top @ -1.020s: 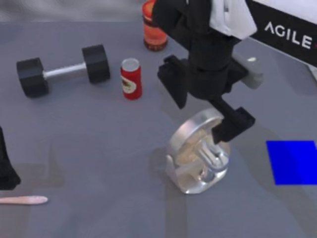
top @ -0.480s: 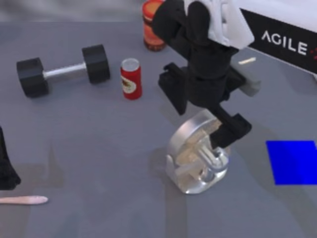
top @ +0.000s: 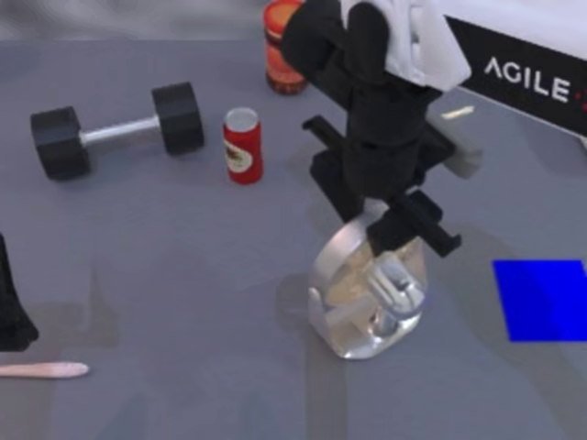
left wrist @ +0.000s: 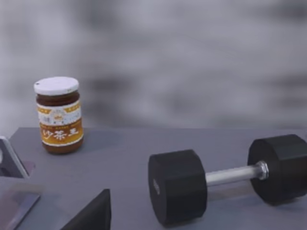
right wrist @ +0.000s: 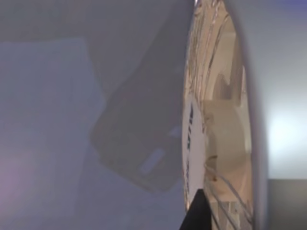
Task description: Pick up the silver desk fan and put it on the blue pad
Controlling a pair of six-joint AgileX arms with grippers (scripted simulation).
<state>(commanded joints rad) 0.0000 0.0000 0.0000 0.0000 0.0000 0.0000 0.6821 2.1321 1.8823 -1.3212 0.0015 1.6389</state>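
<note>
The silver desk fan (top: 362, 302) stands on its wedge base at the table's middle right, ring upright and rear knob facing the front. My right gripper (top: 376, 220) comes down from above, shut on the top of the fan's ring, one finger on each face. In the right wrist view the ring and beige grille (right wrist: 218, 120) fill the right part of the frame, with a dark fingertip (right wrist: 196, 213) against them. The blue pad (top: 541, 298) lies flat at the right edge, apart from the fan. My left gripper (top: 11, 312) stays parked at the left edge.
A black-ended dumbbell (top: 115, 128) lies at the back left, also seen as a dumbbell (left wrist: 225, 177) in the left wrist view. A red can (top: 243, 147) stands beside it and a sauce jar (top: 286, 55) behind. A pink stick (top: 41, 369) lies front left.
My right gripper's fingers have drawn together onto the fan's ring after lowering slightly. The fan has stayed in place. The left arm has not moved.
</note>
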